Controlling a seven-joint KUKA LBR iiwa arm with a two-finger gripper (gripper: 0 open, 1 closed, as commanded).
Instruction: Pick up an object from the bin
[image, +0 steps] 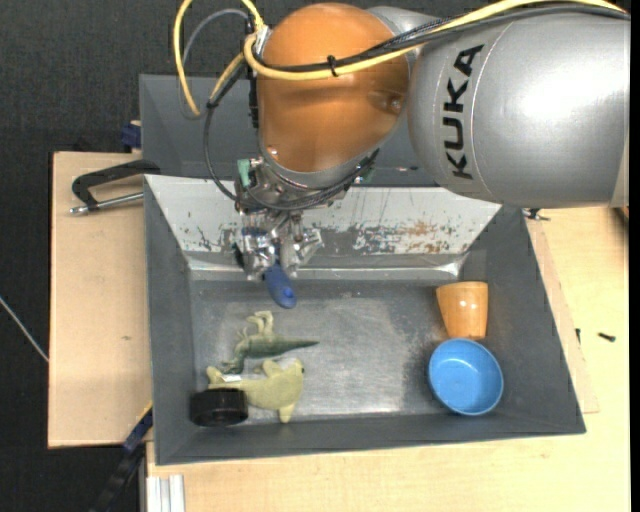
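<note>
While the arm hangs over the far left part of the bin (370, 345), close under its far wall, the tool (274, 266) has its fingers drawn narrow. From where I stand, a small blue piece (284, 293) sticks out from between them, stubby, rounded at its lower end and tilted a little to the right. Only its upper end seems to be pinched; most of what I can see of it hangs below the fingertips, and I cannot tell whether its tip touches the bin floor or is just clear of it. I judge it to be hard, smooth plastic, very light and stiff, not something that would break. It is likely slippery, though, and with so short a hold at one end it may swivel or slide out on a lift. A hold nearer its middle, across the narrow way, would sit more surely. The nearest toy lies close to it. At the near left is a little heap: a green lizard-like toy (268, 346), a pale yellow soft figure (277, 388) and a black round cap (218, 407) beside it. At the right an orange cup (462, 308) stands with a blue bowl (466, 377) just nearer than it.
</note>
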